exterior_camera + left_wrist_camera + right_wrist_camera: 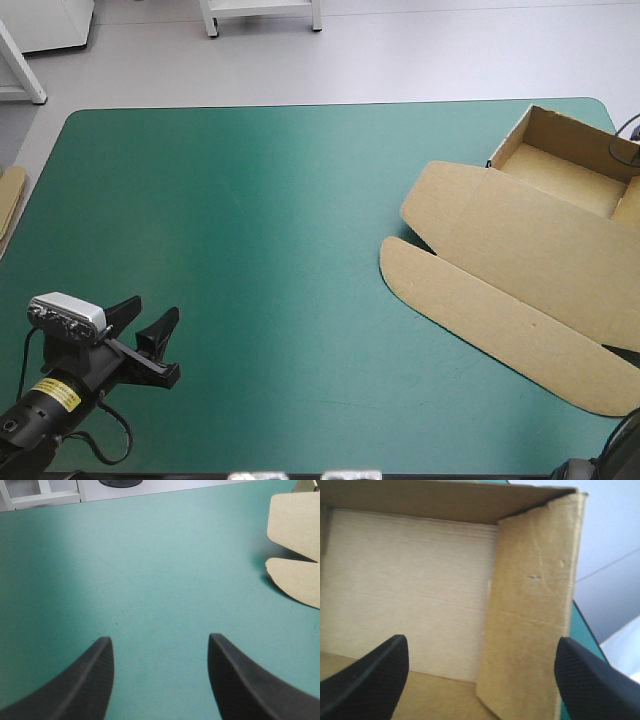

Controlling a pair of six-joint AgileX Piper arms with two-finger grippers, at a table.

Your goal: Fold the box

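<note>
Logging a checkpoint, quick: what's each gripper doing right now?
Left gripper: open, empty, above the bare teal-green cover.
Right gripper: open, gripping nothing, over the box.

**Pale Floor Beyond the Bench**

A bench (250, 250) under a teal-green cover is filling most of the high view, even light lying across it. Beyond its far edge a pale grey floor (430, 55) is stretching away, with a white furniture frame (262, 10) standing on it and a white cabinet (50, 20) sitting at far left.
</note>
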